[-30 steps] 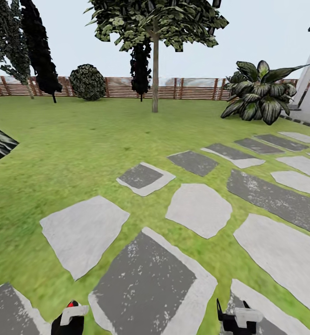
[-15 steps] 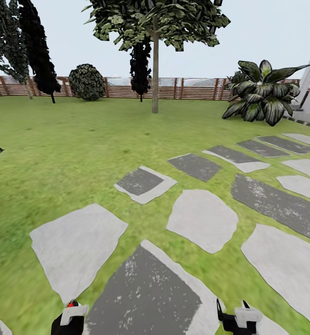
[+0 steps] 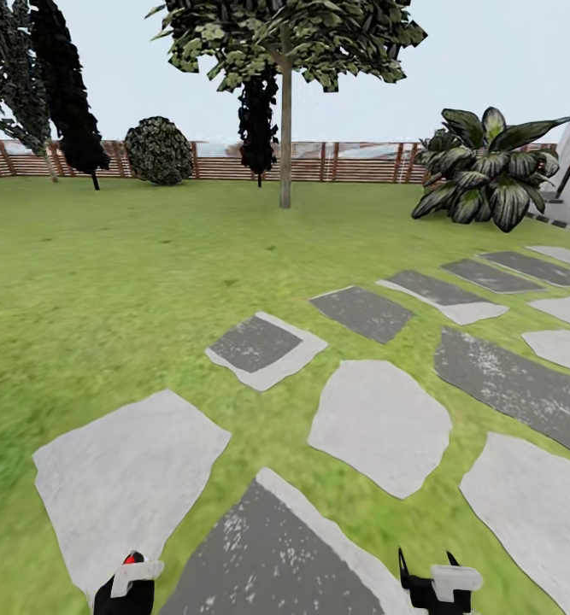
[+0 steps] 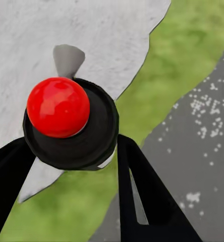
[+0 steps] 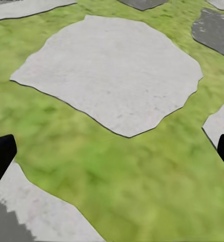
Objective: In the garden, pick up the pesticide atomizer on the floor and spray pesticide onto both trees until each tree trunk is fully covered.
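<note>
- Left gripper (image 4: 74, 151) jaws are clamping a black atomizer (image 4: 71, 126) with a red cap, over a pale slab (image 4: 66, 30).
- Right gripper (image 5: 112, 151) jaws are gaping wide, empty, above grass (image 5: 122, 166).
- Tree (image 3: 285, 128) is standing well ahead, near the fence (image 3: 353, 162).

My left gripper (image 4: 74, 166) clamps a black round atomizer (image 4: 71, 126) with a red ball top (image 4: 58, 107); below I see grass (image 4: 187, 60) between pale slab (image 4: 66, 25) and dark slab (image 4: 203, 151).
</note>
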Motion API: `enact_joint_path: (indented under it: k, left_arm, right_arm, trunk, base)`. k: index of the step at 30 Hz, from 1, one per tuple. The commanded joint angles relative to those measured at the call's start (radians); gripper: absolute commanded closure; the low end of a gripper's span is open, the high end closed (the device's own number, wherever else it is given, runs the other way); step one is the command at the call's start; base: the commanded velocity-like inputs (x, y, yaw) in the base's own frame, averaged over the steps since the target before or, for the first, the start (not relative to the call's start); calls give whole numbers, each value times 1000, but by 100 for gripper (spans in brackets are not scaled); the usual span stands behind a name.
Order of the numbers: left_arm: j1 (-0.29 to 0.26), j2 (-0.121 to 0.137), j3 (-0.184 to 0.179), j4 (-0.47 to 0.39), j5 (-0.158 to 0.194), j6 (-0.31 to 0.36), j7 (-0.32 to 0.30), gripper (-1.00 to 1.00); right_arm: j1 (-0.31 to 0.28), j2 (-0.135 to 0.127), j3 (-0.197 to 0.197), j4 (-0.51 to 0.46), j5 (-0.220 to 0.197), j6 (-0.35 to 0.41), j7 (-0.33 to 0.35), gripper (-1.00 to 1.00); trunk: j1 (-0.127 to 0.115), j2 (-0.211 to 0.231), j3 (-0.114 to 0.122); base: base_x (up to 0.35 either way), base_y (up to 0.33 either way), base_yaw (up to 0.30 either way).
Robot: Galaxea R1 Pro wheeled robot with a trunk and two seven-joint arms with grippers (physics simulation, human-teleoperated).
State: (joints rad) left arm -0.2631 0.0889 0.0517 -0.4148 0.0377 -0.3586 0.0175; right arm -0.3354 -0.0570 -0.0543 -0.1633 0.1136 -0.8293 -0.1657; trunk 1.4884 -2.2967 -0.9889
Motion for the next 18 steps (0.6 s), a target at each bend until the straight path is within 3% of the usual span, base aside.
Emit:
enact_joint_path:
  k: [1, 18]
  left_arm:
    - [0, 0, -1, 1, 4, -3, 1, 100]
    - [-1, 0, -1, 1, 3, -2, 1, 100]
  right_arm:
    - [-1, 0, -6, 1, 11, -2, -5, -100]
    - [-1, 0, -6, 1, 10, -2, -5, -100]
  trunk:
    - [0, 0, -1]
    - [0, 0, -1]
  base:
    - [339, 0, 0]
    - [339, 0, 0]
